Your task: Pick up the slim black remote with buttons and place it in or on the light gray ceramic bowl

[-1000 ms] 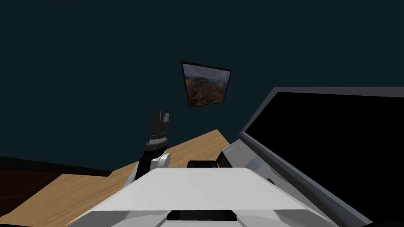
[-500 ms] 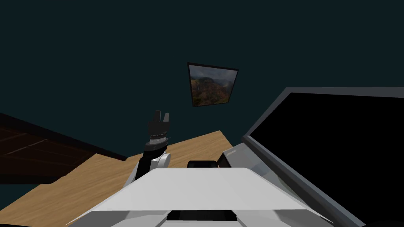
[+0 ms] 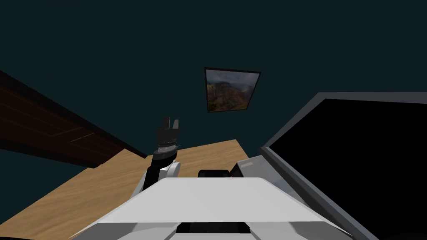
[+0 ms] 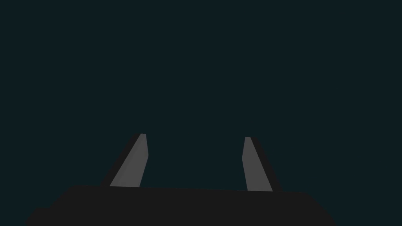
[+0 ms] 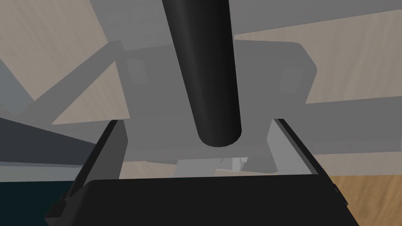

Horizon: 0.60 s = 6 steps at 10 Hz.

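- Floor (image 3: 83, 196): light wood with fine grain, matt.
- Wall (image 3: 125, 50): dark teal, smooth and matt.
- Panel (image 3: 50, 133) on the left: dark brown wood, faint lines, dull.

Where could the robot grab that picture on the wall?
Probably at its thin dark rim, from one side: the picture hangs flat against the wall, so only its edges offer a pinch. The open left gripper points up, apart from it.

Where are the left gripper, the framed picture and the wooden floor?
left gripper (image 3: 170, 121), head view, midway between its fingertips.
framed picture (image 3: 231, 91), head view, middle of the landscape.
wooden floor (image 3: 104, 183), head view, bare boards left of the arm.
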Tool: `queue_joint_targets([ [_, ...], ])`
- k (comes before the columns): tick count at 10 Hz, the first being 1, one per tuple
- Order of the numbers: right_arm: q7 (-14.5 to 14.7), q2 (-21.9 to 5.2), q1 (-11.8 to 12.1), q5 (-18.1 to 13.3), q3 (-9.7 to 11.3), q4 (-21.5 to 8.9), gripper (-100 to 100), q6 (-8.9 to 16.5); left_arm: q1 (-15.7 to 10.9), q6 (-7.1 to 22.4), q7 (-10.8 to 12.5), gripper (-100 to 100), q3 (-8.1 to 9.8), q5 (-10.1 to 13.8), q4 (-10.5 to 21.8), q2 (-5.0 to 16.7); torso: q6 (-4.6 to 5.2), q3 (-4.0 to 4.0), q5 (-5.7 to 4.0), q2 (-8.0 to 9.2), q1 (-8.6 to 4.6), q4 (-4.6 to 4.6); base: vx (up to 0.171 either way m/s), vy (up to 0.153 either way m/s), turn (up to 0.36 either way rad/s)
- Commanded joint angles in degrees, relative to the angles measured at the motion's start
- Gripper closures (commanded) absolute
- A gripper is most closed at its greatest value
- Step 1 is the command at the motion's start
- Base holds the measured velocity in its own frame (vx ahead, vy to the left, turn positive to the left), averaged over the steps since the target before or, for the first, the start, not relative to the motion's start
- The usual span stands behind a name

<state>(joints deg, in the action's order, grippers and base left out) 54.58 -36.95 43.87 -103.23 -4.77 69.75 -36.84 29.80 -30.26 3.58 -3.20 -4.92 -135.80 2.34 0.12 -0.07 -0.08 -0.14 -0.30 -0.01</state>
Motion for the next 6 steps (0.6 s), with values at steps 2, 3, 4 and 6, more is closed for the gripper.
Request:
queue_joint_targets([
  [2,0.53,-0.83,-1.00,-3.29,0.84,-2.08,-100,-0.27,0.00,0.00,0.00,0,0.00,0.00,0.00,0.00,-0.03,-0.01,0.01,-0.01,0.04,0.00,-0.028,-0.035,0.152],
  [3,0.75,-1.08,-1.38,-4.19,1.12,-2.78,-100,-0.36,-0.01,0.00,0.00,0,0.00,0.00,0.00,0.00,-0.04,0.00,0.01,0.00,0.04,0.00,-0.031,-0.040,0.161],
  [4,0.96,-1.31,-1.78,-5.06,1.42,-3.49,-100,-0.45,0.00,0.00,0.00,0,0.00,0.00,0.00,0.00,-0.02,0.00,0.01,0.00,0.03,0.00,-0.026,-0.035,0.128],
  [6,0.91,-1.22,-1.47,-4.51,1.20,-3.02,0,-0.42,0.00,0.00,0.00,0,0.00,0.00,0.00,0.00,0.01,-0.03,0.02,-0.06,0.12,-0.01,-0.006,-0.009,0.012],
])
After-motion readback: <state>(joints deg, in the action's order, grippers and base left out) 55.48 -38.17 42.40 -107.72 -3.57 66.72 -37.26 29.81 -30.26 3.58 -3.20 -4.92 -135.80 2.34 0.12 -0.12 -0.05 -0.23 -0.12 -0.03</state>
